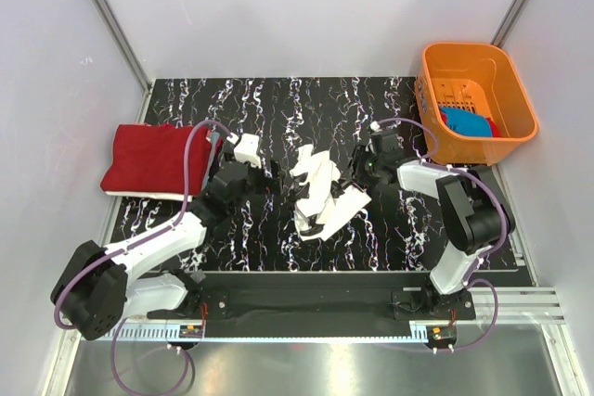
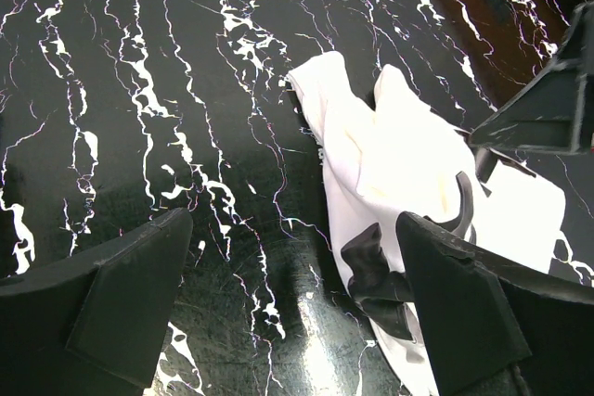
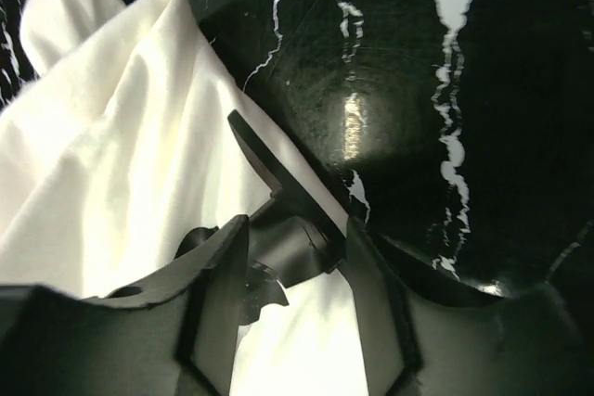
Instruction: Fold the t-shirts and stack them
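A white t-shirt [image 1: 320, 194] with black print lies crumpled in the middle of the black marbled table. My left gripper [image 1: 264, 173] hangs just left of it, wide open [image 2: 292, 308] over bare table, with the shirt's edge [image 2: 408, 164] by its right finger. My right gripper [image 1: 353, 176] is at the shirt's right side. Its jaws stand partly apart [image 3: 292, 308], with white cloth [image 3: 121, 155] and a black printed patch lying between the fingers. A red t-shirt [image 1: 148, 159] lies folded at the table's left edge. A blue t-shirt [image 1: 464, 122] sits in the basket.
The orange basket [image 1: 432, 90] stands at the back right corner, with a bit of red cloth [image 1: 492, 127] beside the blue one inside. White walls close in the table at the left, back and right. One of the right gripper's fingers [image 2: 548, 113] shows in the left wrist view.
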You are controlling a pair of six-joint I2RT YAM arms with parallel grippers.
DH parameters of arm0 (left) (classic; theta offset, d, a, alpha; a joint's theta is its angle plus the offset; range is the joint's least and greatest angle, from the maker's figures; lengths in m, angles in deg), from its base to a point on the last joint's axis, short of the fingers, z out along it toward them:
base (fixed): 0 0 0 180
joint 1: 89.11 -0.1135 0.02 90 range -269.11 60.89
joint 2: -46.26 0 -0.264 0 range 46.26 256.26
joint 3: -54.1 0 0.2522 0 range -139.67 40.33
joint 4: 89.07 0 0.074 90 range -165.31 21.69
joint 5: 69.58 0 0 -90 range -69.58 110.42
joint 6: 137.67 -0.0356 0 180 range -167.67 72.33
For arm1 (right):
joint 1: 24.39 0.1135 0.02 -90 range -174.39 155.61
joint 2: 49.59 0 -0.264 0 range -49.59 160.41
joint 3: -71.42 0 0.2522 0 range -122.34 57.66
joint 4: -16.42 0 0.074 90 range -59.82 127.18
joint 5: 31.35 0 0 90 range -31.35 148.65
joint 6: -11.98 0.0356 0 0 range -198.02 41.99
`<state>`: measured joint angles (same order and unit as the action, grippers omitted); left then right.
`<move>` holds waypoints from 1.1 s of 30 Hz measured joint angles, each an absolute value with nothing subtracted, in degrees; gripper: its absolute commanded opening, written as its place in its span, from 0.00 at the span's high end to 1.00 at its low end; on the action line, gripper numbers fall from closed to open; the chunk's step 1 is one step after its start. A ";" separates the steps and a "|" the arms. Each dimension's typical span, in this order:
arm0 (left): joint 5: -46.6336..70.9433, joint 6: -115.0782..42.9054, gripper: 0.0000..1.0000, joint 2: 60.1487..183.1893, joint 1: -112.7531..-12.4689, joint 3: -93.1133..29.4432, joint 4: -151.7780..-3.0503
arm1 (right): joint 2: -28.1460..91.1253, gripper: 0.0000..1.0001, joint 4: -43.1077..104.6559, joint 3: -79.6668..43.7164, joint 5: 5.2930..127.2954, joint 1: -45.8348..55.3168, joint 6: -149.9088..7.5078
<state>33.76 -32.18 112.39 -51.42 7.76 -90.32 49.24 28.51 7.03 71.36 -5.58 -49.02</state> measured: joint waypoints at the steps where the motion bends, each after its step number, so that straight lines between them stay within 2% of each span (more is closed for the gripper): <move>1: 33.76 -32.18 0.01 112.37 -51.42 7.76 -90.32 | 49.76 0.60 28.55 6.68 71.32 -5.08 -49.46; 7: 33.61 -32.18 0.01 110.36 -51.42 8.24 -90.45 | 51.73 0.73 29.56 4.23 71.12 -2.15 -51.67; 8: 33.74 -32.18 0.01 110.05 -51.42 8.22 -90.51 | 51.95 0.89 29.60 3.86 71.14 -1.77 -51.99; 9: 33.85 -32.18 0.01 109.83 -51.42 8.24 -90.51 | 52.10 1.00 29.53 3.66 71.32 -1.45 -52.45; 16: 34.94 -32.16 0.01 109.77 -51.42 8.22 -90.23 | 49.89 1.00 23.46 6.31 75.84 0.83 -54.60; 21: 36.82 -31.83 0.01 109.46 -51.42 8.24 -89.79 | 34.31 1.00 11.44 17.87 81.72 9.22 -59.45; 24: 38.74 -31.31 0.01 107.21 -51.42 9.40 -89.97 | 21.39 1.00 5.12 24.88 75.65 10.77 -59.25; 27: 39.97 -31.17 0.01 104.33 -51.42 10.97 -90.10 | 13.17 1.00 3.28 28.47 65.72 3.12 -53.98; 30: 40.51 -31.15 0.01 103.50 -51.42 11.25 -90.49 | 15.27 1.00 10.23 22.61 56.94 -4.68 -49.07; 33: 40.58 -31.15 0.01 103.78 -51.42 11.23 -90.45 | 24.41 1.00 23.09 8.10 54.16 -5.86 -47.54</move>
